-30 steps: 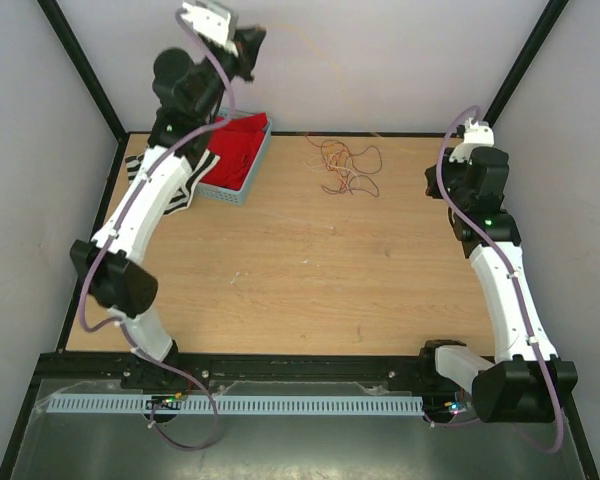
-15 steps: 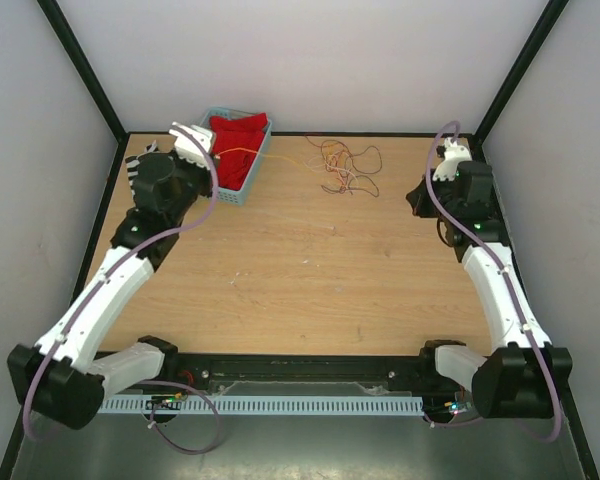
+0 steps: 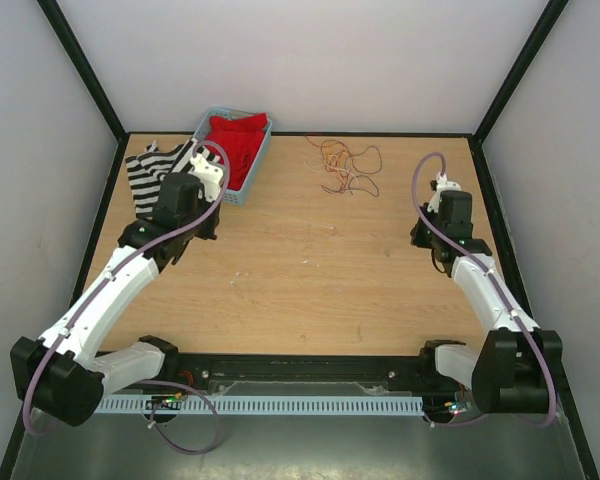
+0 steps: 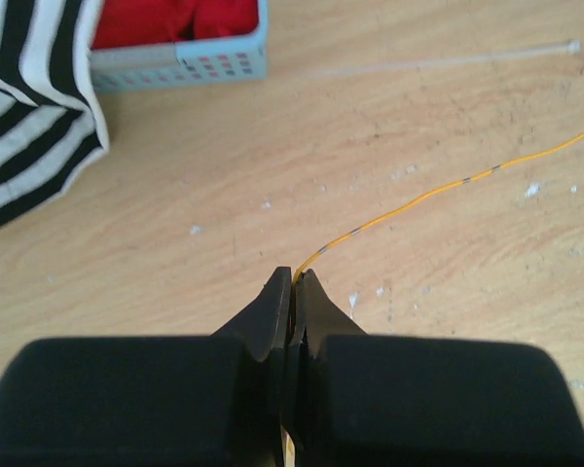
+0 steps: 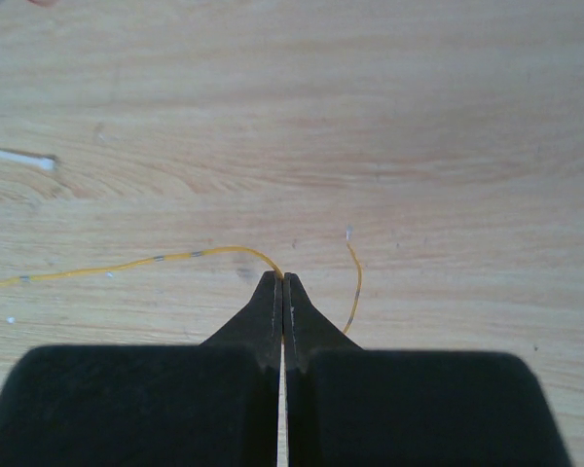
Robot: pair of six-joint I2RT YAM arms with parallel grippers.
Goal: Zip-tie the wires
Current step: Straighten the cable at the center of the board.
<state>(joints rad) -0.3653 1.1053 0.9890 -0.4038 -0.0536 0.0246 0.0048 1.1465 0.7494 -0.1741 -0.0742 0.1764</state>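
The wires (image 3: 345, 166) lie in a loose red, orange and brown tangle at the back middle of the table. My left gripper (image 4: 294, 277) is shut on one orange wire with grey marks (image 4: 438, 190), which runs off to the upper right well above the wood. In the top view the left gripper (image 3: 205, 212) sits well above the table, in front of the blue basket. My right gripper (image 5: 282, 280) is shut on an orange wire (image 5: 127, 265) that runs off to the left, with a short loose end (image 5: 356, 282) curling to the right. In the top view the right gripper (image 3: 423, 238) is above the table at the right side.
A thin whitish zip-tie strip (image 4: 448, 63) lies on the wood beyond the left gripper; its end shows in the right wrist view (image 5: 19, 156). A blue basket (image 3: 252, 172) with red cloth (image 3: 236, 135) and a black-and-white striped cloth (image 3: 150, 168) lie at the back left.
The left arm swung down from high at the back wall to well above the table in front of the basket. The right arm also lowered and drew nearer.
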